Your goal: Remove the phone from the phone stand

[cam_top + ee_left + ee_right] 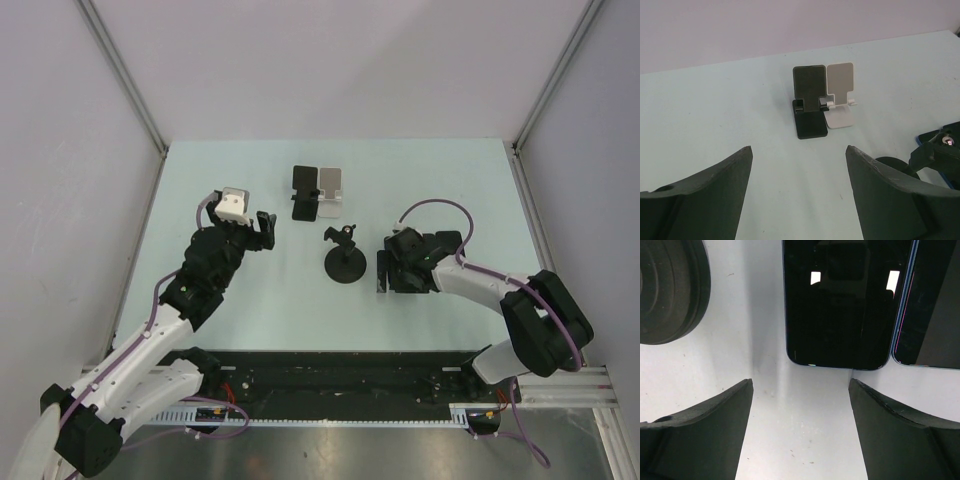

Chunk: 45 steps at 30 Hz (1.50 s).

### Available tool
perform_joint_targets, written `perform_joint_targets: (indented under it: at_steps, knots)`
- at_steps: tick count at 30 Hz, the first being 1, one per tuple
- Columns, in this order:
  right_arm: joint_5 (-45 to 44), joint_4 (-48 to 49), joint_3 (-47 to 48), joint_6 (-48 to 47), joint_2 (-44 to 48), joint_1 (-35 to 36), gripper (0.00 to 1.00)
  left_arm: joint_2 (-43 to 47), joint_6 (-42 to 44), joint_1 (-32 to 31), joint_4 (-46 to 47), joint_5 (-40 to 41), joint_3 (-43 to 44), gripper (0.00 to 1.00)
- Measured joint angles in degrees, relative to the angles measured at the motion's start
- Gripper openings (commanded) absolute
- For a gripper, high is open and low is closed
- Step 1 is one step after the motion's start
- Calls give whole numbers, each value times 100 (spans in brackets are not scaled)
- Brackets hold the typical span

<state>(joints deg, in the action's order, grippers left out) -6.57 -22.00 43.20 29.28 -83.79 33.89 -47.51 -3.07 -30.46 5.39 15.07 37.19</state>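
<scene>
The right tool [800,390] gapes wide and holds nothing. Just ahead, the phone [837,305] seems to lie flat on the counter [765,405], long axis running away, beside the round stand [670,290]. The left tool [799,150], also wide and empty, is well apart.

Black-white arms [150,345], purple cables [436,204], seemingly black hands [265,228]

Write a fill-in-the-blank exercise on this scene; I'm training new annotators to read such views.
The white folding stand has a ____ twin beside it.
The left gripper is ____.
In the right wrist view, ____ phones lie flat on the table.
In that view, the round stand base sits to the phones' ____.
Missing words: black; open; two; left.
</scene>
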Motion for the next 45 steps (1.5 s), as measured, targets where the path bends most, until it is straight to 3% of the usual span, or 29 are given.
perform_joint_targets:
  at_steps: [35,40,45]
  knots:
    - [-153,269,-2,2,177,-168,88,0,-50,0,0,-221,0,83]
    - [-129,247,-4,-28,581,-205,90,-20,-103,-2,0,-501,0,85]
    - [-105,262,-7,-256,1419,-442,100,-286,-103,-66,-13,-1021,2,88]
